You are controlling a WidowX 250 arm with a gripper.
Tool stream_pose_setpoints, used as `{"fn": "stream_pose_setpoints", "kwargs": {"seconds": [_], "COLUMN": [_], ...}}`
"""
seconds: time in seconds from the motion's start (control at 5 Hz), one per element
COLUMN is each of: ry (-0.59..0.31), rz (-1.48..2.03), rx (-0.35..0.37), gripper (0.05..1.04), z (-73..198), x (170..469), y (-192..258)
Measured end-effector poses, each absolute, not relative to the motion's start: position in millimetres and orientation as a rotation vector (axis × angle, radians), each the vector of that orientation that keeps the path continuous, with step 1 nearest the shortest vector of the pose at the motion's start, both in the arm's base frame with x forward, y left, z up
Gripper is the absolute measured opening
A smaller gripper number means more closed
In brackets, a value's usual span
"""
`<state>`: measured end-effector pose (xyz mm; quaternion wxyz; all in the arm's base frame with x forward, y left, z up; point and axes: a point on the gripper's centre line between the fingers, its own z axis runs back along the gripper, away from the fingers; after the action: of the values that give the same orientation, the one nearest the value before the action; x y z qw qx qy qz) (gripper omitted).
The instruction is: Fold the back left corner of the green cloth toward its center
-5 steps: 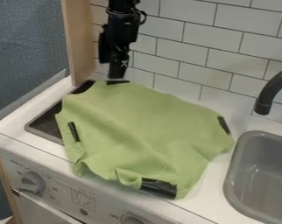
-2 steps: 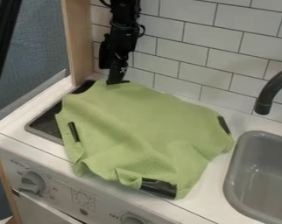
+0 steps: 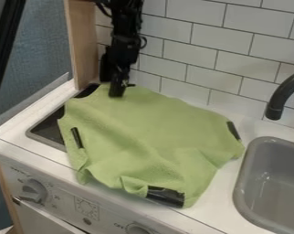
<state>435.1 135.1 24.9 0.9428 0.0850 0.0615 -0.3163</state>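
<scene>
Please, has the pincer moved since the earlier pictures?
Yes. Against the tiled wall, the pincer has moved lower in the view and slightly to the view's left, its tip now farther over the green cloth.

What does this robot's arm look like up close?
The arm is black all over, built of chunky, angular sections, with a thin dark cable looping out at one side. It narrows down to a slim black hand.
</scene>
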Motion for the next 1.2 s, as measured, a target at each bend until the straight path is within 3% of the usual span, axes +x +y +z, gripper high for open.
{"fn": "stream_pose_setpoints", "kwargs": {"seconds": [0.4, 0.6, 0.8, 1.2], "ry": [0.133, 0.127, 0.118, 0.109], "rz": [-0.665, -0.667, -0.668, -0.660], "rx": [0.162, 0.163, 0.160, 0.144], "gripper": [0.386, 0.211, 0.101, 0.052], "z": [19.2, 18.7, 20.1, 22.3], "x": [431.2, 428.9, 428.6, 428.1], "y": [133.3, 133.1, 132.0, 131.0]}}
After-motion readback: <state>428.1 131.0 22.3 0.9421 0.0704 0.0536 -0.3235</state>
